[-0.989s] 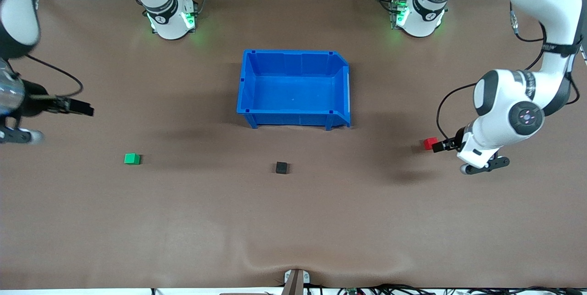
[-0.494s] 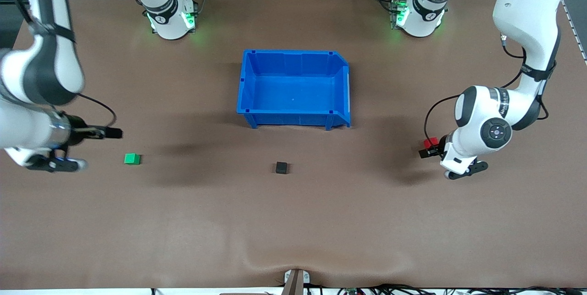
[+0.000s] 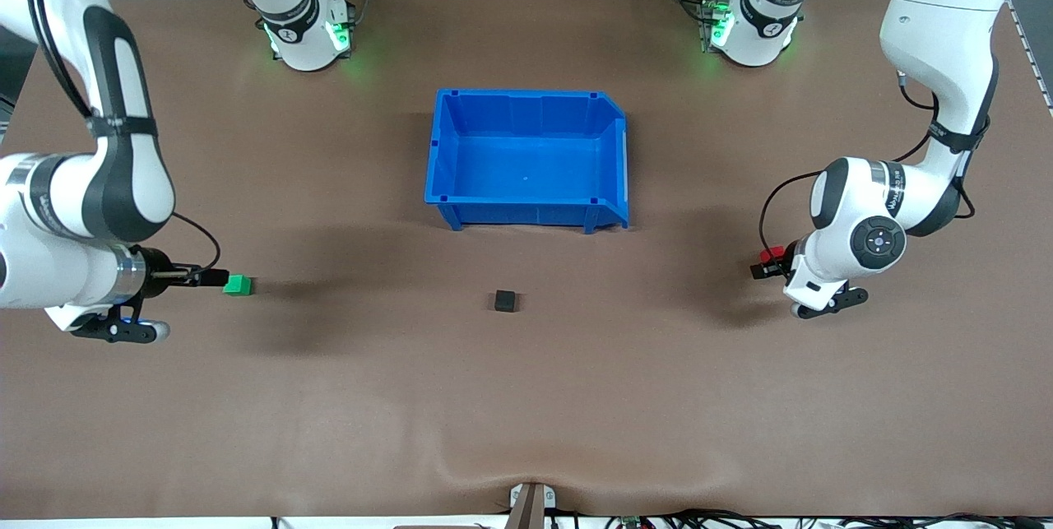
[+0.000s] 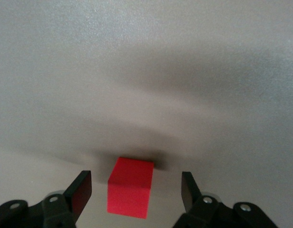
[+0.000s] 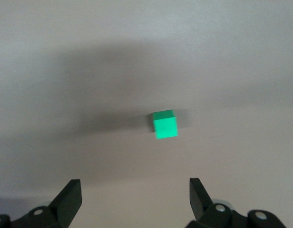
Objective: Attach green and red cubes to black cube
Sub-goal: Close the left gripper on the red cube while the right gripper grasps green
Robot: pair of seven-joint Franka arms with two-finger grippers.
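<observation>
The left gripper's (image 4: 135,192) fingers (image 4: 82,188) stood wide apart, one on each side of the red cube (image 4: 130,187), with clear gaps between the pads and the cube's faces; nothing was clamped. In the front view that gripper (image 3: 763,266) sat low at the red cube (image 3: 771,254), toward the left arm's end of the table (image 3: 526,397).

The right gripper's (image 5: 135,194) fingers (image 5: 70,195) were also spread wide, and the green cube (image 5: 164,124) lay ahead of them on the brown surface, not yet between the pads. Seen from the front, the right gripper (image 3: 215,276) was just beside the green cube (image 3: 238,285), toward the right arm's end of the table; whether the tips touched it could not be told.

The black cube (image 3: 505,300) rested alone between the two coloured cubes, well apart from both and roughly midway along the table. The blue bin (image 3: 526,157) stood farther from the front camera than the black cube, with nothing in it, its lower open side facing the left arm's end.
</observation>
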